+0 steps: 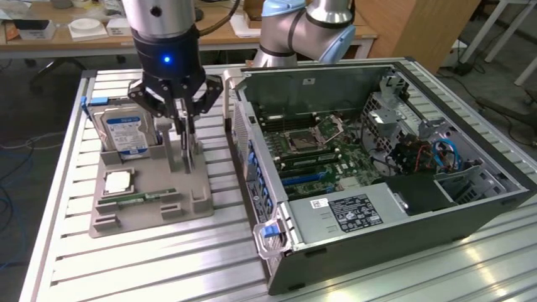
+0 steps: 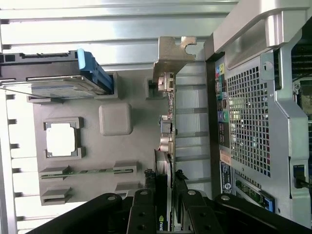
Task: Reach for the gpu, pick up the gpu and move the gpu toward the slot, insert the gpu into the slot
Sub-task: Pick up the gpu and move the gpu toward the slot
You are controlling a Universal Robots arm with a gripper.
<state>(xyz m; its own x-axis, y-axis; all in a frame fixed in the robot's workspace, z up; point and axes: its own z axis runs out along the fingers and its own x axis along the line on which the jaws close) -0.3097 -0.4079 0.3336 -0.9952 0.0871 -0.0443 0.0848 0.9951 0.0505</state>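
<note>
In the upper left of the exterior view, the gripper (image 1: 185,154) is lowered into the grey holder tray (image 1: 197,202) that lies on the slatted metal table (image 1: 168,264). A blue light is lit on the gripper's black body. The gpu (image 2: 166,141) is stood on its long edge in the tray, and its silver end bracket (image 2: 170,53) is turned toward the far end of the tray, just beside the computer case (image 1: 436,220).

In the wrist view the gripper (image 2: 165,174) is seen straddling the card. One black finger (image 2: 146,204) is set on each face, and the jaws are held only a little wider than the card is thick. A thin gap seems to be left on either side, though contact cannot be ruled out from this angle. The card is not lifted; it is still seated in its holder.

A blue-labelled hard drive (image 1: 126,131) is stood upright at the tray's far left corner in the exterior view. A square processor chip (image 1: 117,182) is laid flat nearer the camera, and a narrow green memory stick (image 1: 138,198) is laid just below that.

The open case fills the exterior view's right, and the green motherboard (image 1: 336,151) is exposed inside it. The slot (image 1: 306,178) is found among the parallel dark and blue strips near the frame's centre, well apart from the card. The case's perforated rear panel (image 2: 248,122) is seen close beside the tray in the wrist view.
</note>
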